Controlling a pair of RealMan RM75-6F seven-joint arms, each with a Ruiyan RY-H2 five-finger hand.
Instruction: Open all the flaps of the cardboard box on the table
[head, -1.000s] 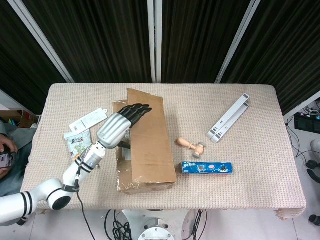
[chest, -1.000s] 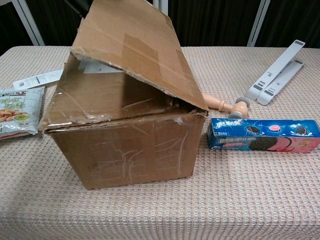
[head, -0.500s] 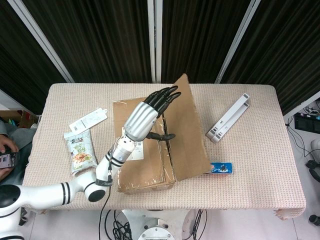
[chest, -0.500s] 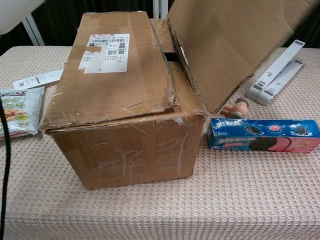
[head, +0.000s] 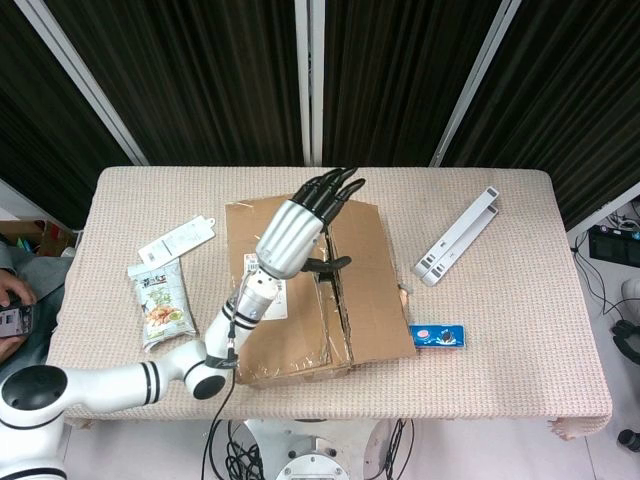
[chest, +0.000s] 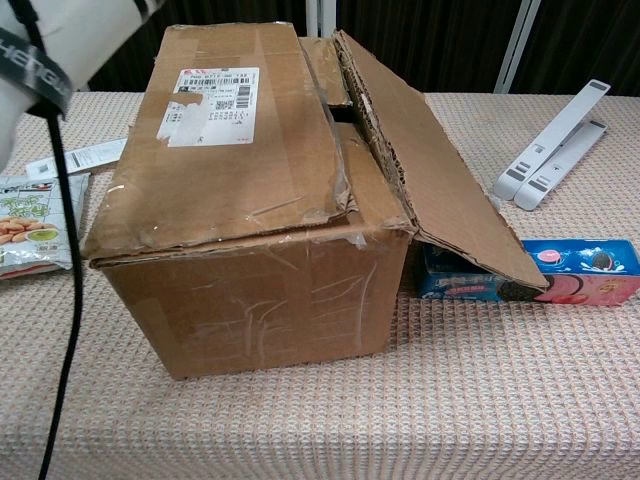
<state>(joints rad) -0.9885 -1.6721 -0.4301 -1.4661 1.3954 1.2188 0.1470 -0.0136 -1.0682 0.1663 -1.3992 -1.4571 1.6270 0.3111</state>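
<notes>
The scuffed, taped cardboard box (chest: 250, 220) sits mid-desk (head: 520, 330), its corrugated right flap (chest: 440, 190) folded out over the glossy blue biscuit packet (chest: 585, 270). Only the head view shows the left hand (head: 295, 235), fingers extended, holding nothing, above the box.

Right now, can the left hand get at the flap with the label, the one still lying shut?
Probably yes. The left hand hovers open right over the box, nothing lies on the labelled flap, and the right flap has swung clear outward.

Cookie box (chest: 585, 272), snack packet (head: 160, 300), white stand (head: 457, 237)
</notes>
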